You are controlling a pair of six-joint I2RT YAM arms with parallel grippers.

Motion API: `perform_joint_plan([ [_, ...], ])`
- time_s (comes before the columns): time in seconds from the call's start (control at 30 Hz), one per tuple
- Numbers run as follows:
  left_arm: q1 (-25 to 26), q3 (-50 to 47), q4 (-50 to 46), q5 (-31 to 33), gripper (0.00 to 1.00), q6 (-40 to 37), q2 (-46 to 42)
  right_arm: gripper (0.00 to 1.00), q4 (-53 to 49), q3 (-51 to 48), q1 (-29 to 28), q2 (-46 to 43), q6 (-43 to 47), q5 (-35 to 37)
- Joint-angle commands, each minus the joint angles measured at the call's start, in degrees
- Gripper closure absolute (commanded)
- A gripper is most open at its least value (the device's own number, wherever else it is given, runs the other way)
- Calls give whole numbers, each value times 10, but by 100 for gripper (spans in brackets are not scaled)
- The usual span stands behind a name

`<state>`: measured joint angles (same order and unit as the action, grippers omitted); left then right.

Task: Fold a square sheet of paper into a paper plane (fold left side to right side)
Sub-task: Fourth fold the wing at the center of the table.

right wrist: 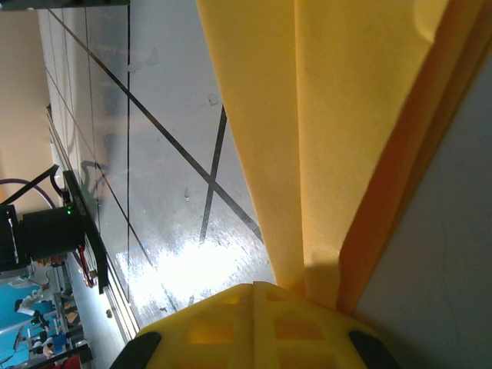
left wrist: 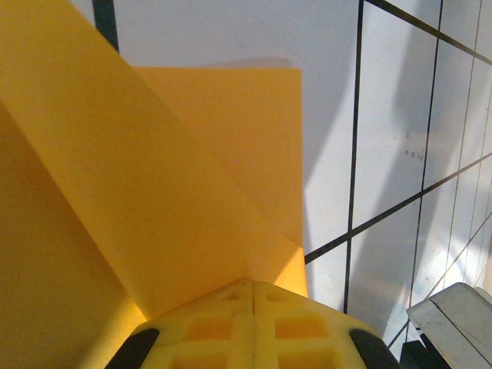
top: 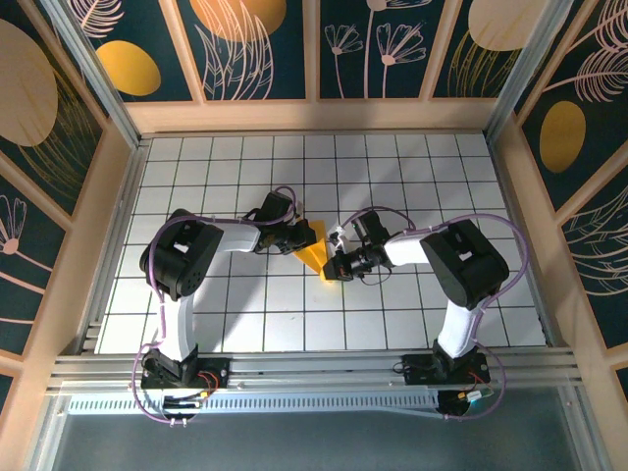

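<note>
I see a white tabletop [top: 245, 314] ruled with a black grid, filling the middle of the top view. Dead centre, the square sheet of paper [top: 316, 250] rests on it, folded, with one flap lifted off the surface.

Robot lab cell, gridded white table [top: 245, 324], botanical-print wall panels [top: 255, 49], aluminium rail [top: 314, 365]

white gridded table [top: 245, 324], floral patterned walls [top: 255, 49], metal rail [top: 314, 368] at near edge
</note>
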<state>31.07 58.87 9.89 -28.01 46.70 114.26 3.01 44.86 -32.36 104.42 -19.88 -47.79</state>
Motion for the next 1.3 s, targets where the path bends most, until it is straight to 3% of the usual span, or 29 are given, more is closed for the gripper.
perform_joint_plan([
  [0.0, -3, -15, -64, 59, 100, -11, 28, 100, -23, -9, -4, 5, 9, 15],
  [0.43, -2, -14, -65, 60, 100, -11, 29, 100, -27, -12, -8, -13, 9, 17],
  [0.7, -2, -14, -63, 57, 100, -11, 27, 100, -44, 40, 7, -49, 15, 2],
  [1.27, -2, -15, -59, 55, 100, -9, 26, 100, -37, 91, 7, 33, 25, 16],
])
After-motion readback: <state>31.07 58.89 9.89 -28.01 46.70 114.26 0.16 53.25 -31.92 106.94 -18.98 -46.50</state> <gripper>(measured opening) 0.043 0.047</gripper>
